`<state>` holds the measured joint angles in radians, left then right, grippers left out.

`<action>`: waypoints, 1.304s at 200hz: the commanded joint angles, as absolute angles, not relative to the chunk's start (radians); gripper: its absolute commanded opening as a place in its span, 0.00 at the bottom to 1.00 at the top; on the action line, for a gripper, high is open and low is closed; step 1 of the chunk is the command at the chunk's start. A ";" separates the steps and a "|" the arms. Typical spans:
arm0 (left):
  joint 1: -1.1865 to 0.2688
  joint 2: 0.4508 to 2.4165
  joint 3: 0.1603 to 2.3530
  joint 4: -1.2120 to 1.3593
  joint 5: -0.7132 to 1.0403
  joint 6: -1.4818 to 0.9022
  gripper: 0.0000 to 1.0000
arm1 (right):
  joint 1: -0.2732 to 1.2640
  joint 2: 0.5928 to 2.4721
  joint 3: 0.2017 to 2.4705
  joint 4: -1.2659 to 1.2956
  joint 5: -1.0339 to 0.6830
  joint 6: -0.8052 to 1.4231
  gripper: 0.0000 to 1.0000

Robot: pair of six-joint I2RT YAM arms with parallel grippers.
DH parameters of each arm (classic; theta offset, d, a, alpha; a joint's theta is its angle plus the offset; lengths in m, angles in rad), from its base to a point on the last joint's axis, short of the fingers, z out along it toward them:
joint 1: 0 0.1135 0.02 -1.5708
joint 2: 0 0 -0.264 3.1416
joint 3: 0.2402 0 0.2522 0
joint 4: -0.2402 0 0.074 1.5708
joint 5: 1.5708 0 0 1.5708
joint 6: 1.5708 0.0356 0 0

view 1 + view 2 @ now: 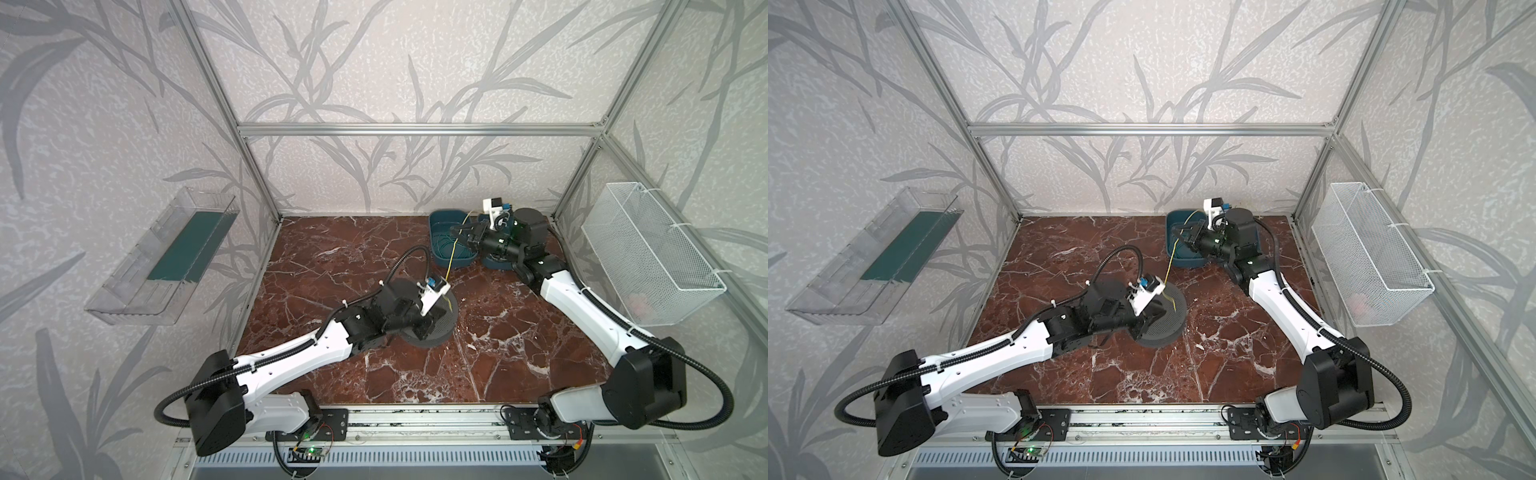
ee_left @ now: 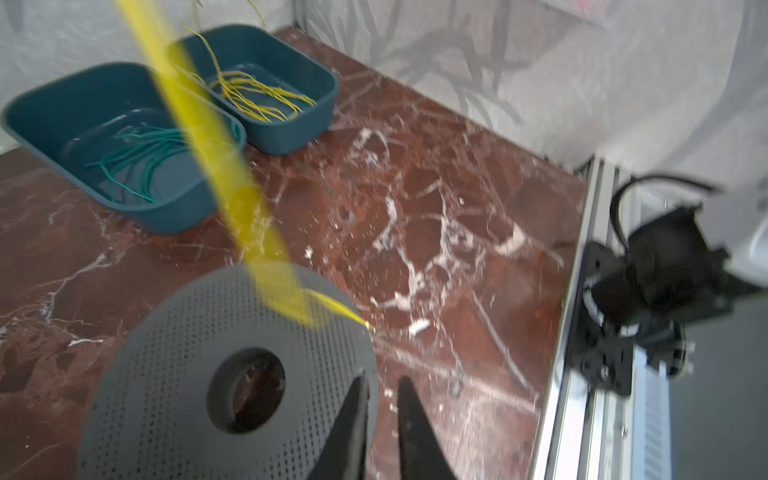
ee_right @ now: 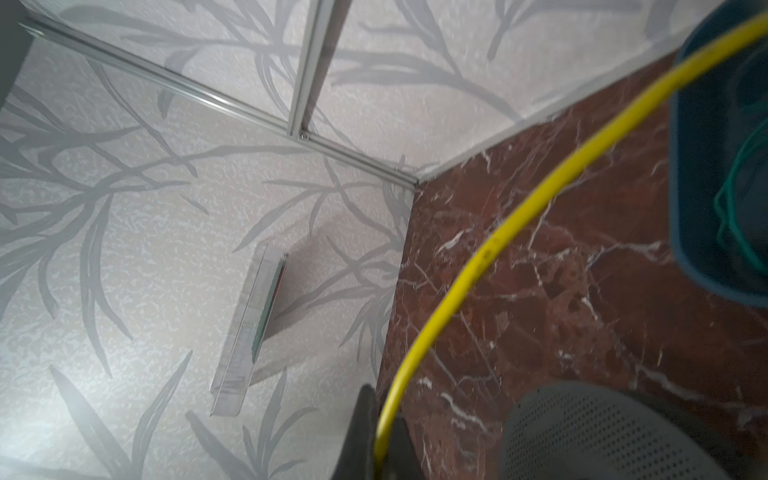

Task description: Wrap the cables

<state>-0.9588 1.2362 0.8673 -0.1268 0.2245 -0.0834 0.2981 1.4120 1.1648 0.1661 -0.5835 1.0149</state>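
One yellow cable [image 1: 453,253] [image 1: 1170,266] runs from my right gripper [image 1: 461,232] [image 3: 380,411], which is shut on it above a teal tray, down towards a grey perforated spool [image 1: 451,313] [image 2: 174,332]. The cable's loose end [image 2: 345,311] hangs in the air above the spool. My left gripper [image 2: 382,380] hovers at the spool's rim, jaws slightly apart with nothing between them. Several more yellow cables [image 2: 257,95] lie in the farther teal tray [image 2: 291,137].
The nearer teal tray [image 2: 124,212] holds green wires. A white wire basket [image 1: 648,253] hangs on the right wall and a clear shelf [image 1: 162,257] on the left wall. An aluminium rail [image 1: 415,419] runs along the front edge.
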 commanded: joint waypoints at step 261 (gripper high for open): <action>-0.902 1.289 1.075 0.143 -0.134 0.147 0.00 | 0.502 1.219 1.072 0.253 -0.385 0.932 0.00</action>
<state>-0.9131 1.3445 1.1198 0.0784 -0.1547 0.1089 0.5003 1.2407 1.0637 0.2340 -0.3752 0.9424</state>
